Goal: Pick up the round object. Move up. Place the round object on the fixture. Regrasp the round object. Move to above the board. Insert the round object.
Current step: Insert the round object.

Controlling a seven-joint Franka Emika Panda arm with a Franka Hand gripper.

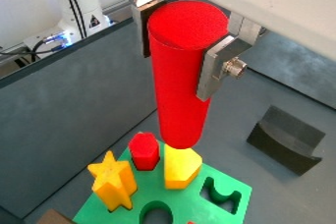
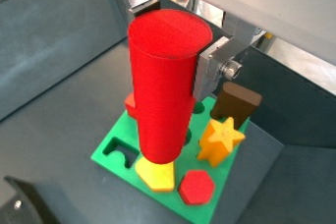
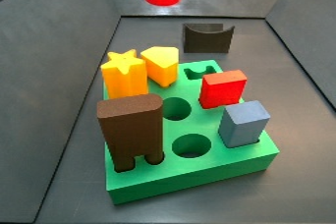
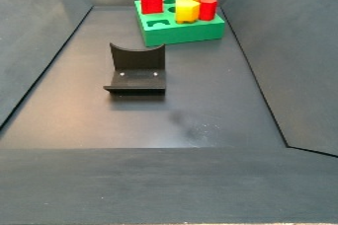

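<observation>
The red peg [image 1: 180, 76] is held upright in the gripper [image 1: 197, 66], above the green board [image 2: 125, 149]. The dark fixture [image 4: 134, 69] is set apart at the board's 7 o'clock.

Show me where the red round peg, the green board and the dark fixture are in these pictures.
round object [image 1: 182, 81], wrist view, its smooth side, held in the tool [image 1: 184, 56].
board [image 3: 210, 174], side view, its front wall.
fixture [image 4: 134, 69], side view, its upright back.

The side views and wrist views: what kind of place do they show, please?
Probably a robotics lab test cell. A dark walled bin holds a green board of shape-sorting blocks and a fixture. The gripper holds a red peg above the board; cables run behind.
</observation>
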